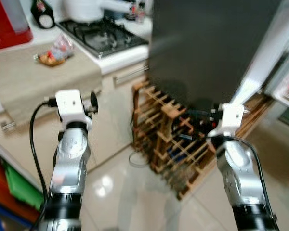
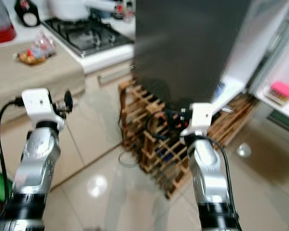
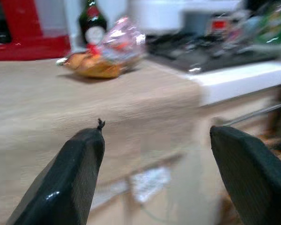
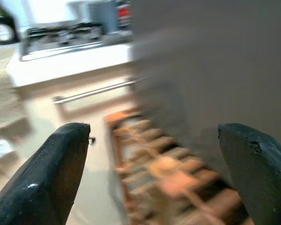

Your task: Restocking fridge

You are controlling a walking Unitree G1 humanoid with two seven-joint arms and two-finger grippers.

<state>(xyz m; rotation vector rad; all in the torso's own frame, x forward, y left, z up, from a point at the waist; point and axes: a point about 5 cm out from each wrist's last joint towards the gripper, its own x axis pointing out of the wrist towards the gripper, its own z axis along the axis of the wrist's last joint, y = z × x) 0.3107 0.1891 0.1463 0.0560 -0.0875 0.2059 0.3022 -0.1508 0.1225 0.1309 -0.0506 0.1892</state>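
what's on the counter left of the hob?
A clear-wrapped food packet lies on the beige cloth over the counter. Behind it stand a dark bottle and a red appliance. The packet's contents are too blurred to identify. Both hands are open, holding nothing.

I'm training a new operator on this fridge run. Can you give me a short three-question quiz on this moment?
1. True or false: the left gripper holds the clear plastic bag of pastries.
2. What stands on the floor beside the dark grey fridge? A) wooden lattice wine rack B) blue bucket C) metal stool
3. Are the right gripper fingers open or shut?

Key: 1 false, it is open and holds nothing; 2 A; 3 open.
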